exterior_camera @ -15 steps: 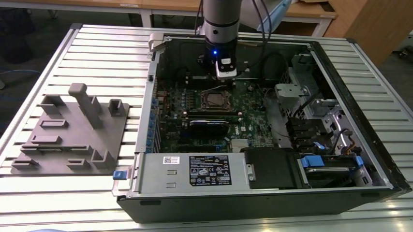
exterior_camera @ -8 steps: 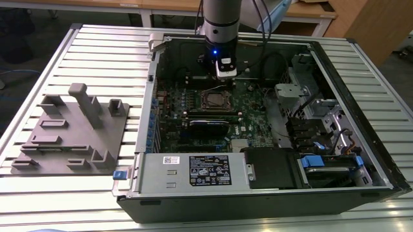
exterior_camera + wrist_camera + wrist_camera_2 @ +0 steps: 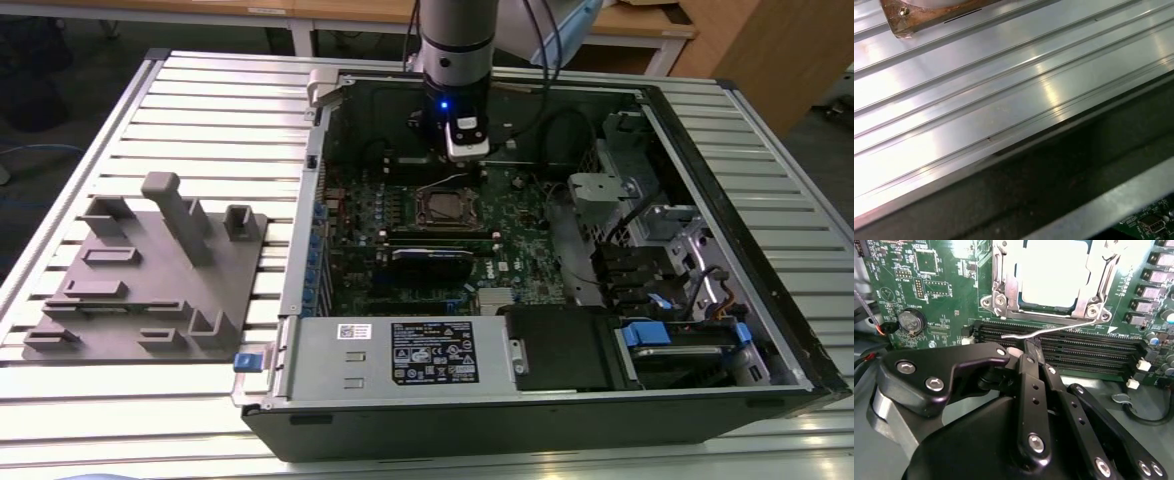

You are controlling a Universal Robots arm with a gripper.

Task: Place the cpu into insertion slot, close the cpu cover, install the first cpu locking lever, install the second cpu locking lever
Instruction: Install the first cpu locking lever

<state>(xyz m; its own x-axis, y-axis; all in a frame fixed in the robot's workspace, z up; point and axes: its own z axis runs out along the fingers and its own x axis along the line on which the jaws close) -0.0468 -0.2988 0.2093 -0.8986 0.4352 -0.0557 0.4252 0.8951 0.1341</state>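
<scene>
In the second wrist view the cpu (image 3: 1053, 273) lies flat in the insertion slot, its pale metal top showing through the cut-out of the cpu cover (image 3: 1004, 287), which is folded down over it. A thin silver locking lever (image 3: 1054, 329) runs along the socket's edge, out over the long black slots. My gripper (image 3: 1026, 347) is shut, its black fingertips (image 3: 1030, 359) together right at the lever's free end and touching it. In the exterior view the gripper (image 3: 461, 152) hangs inside the open computer case just behind the socket (image 3: 447, 207).
Long black memory slots (image 3: 1079, 352) and a coin battery (image 3: 910, 321) lie beside the socket. A black card with a blue edge (image 3: 434, 255), the power supply box (image 3: 400, 355) and drive cages (image 3: 667, 250) crowd the case. A grey fixture plate (image 3: 147, 290) stands on the slatted aluminium table (image 3: 979, 100).
</scene>
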